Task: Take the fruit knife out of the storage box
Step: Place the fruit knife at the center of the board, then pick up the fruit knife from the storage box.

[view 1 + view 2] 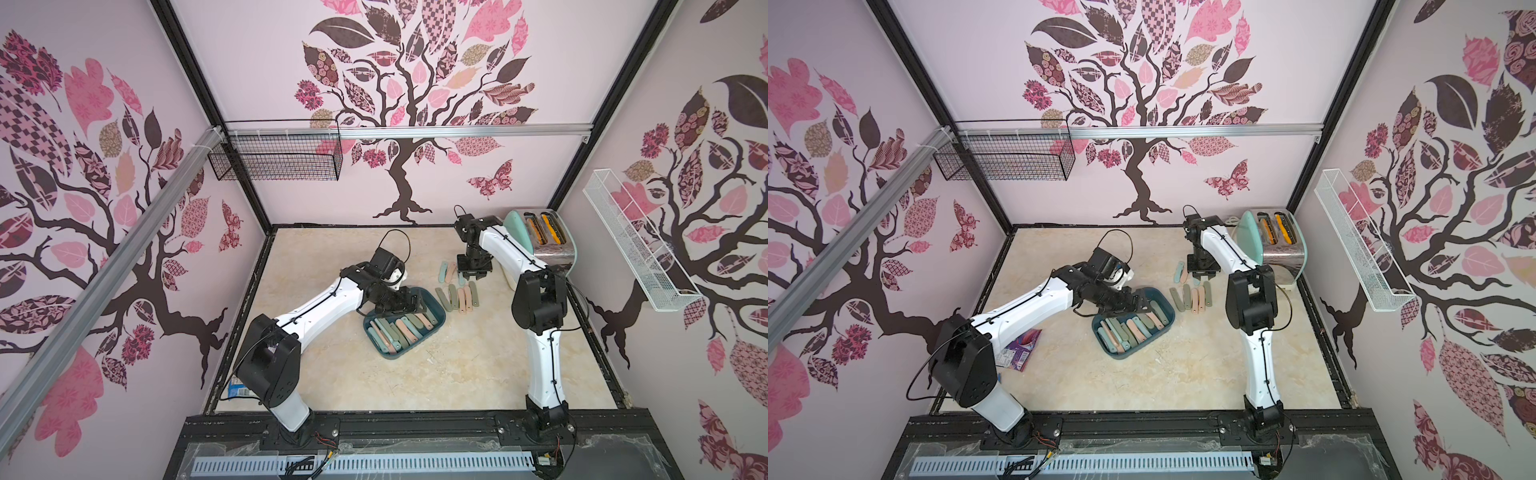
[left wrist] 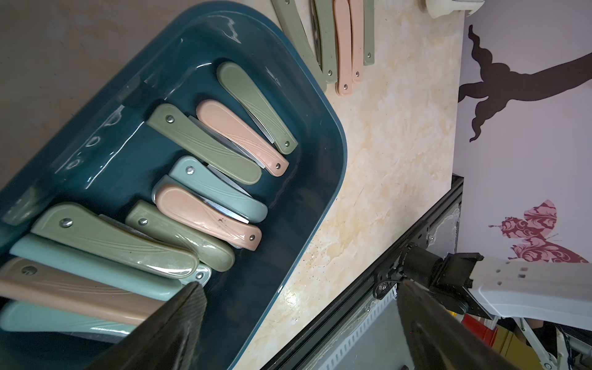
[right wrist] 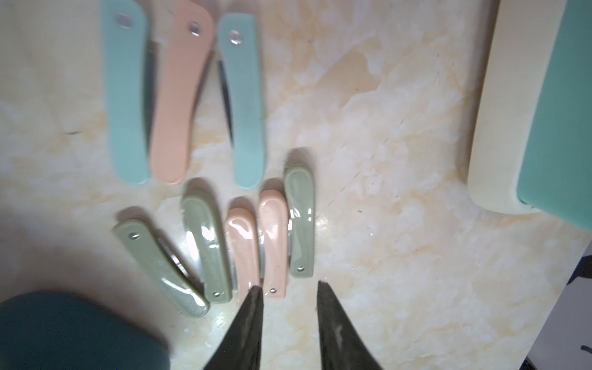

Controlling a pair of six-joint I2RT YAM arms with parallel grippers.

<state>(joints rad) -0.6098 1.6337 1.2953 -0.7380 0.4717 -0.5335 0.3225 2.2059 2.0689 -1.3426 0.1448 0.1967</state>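
Partway done: eight folding fruit knives (image 3: 205,243) laid out on the marble table (image 1: 415,382), many more left in the teal storage box (image 2: 323,166); left gripper (image 2: 300,285) spread wide above them, right gripper (image 3: 289,286) parted, empty.

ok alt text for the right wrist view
Eight folded fruit knives lie on the marble-look table, in rows of three and five. The right gripper hangs open and empty near the five, by the storage box corner.

The left arm (image 1: 316,309) hides one end of the storage box (image 1: 436,303) in both top views. The right wrist view crops the toaster (image 3: 560,112).
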